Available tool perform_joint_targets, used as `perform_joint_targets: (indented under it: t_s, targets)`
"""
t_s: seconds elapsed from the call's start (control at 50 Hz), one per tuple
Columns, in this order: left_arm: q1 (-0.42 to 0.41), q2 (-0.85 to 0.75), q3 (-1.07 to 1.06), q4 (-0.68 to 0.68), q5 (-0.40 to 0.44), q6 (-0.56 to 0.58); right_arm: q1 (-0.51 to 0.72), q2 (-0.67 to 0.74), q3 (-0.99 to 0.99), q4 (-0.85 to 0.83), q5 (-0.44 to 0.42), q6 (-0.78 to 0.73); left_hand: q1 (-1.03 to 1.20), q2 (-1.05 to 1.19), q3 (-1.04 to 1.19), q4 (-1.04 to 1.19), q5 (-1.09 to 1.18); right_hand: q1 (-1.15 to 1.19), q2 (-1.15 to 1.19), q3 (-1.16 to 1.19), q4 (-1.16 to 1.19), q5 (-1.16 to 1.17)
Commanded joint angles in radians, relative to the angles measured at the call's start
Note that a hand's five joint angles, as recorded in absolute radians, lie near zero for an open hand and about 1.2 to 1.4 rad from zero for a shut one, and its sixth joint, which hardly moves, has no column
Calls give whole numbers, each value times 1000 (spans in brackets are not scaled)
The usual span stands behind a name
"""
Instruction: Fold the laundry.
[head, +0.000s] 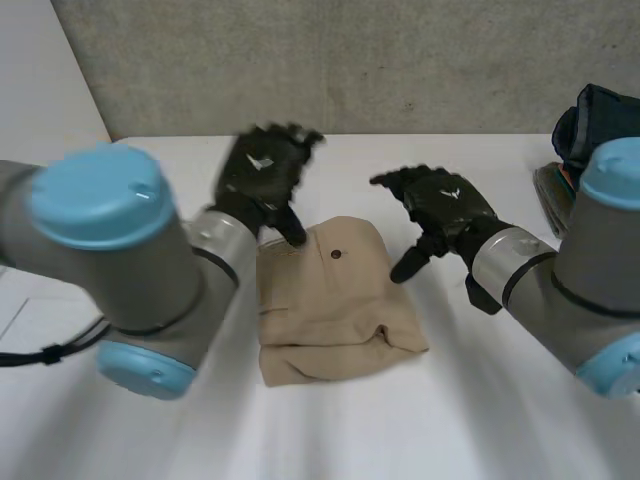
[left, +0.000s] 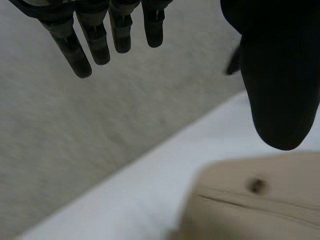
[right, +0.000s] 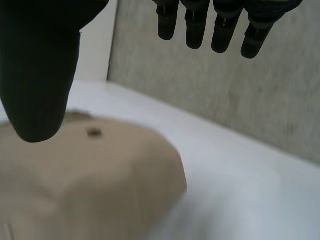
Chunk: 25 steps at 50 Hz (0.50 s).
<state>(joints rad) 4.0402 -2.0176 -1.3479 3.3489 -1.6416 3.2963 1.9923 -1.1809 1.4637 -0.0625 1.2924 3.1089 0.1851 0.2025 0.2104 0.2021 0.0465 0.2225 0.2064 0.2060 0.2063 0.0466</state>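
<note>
Between left hand and right hand, fingers open, empty, beige garment looks folded; dark pile maybe right

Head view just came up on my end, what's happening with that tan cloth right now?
The tan cloth lies folded into a compact bundle on the white table. Both hands are open and hold nothing: the left hand is above its far left corner, the right hand beside its far right edge. A dark pile of clothes sits at the table's right end.
</note>
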Motion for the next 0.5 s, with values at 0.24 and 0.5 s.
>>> perform_joint_targets:
  t_s: [0.24, 0.5]
  targets:
    - [-35, -303, 98, -290, -173, 2, -1, 343, -229, 219, -70, -275, 22, 5, -3, 6, -13, -48, -32, -31, -32, -47]
    - [-1, -142, 174, -305, -43, 20, 20, 181, -158, 141, 79, -401, 31, 14, 6, 14, -5, -48, -32, -31, -32, -47]
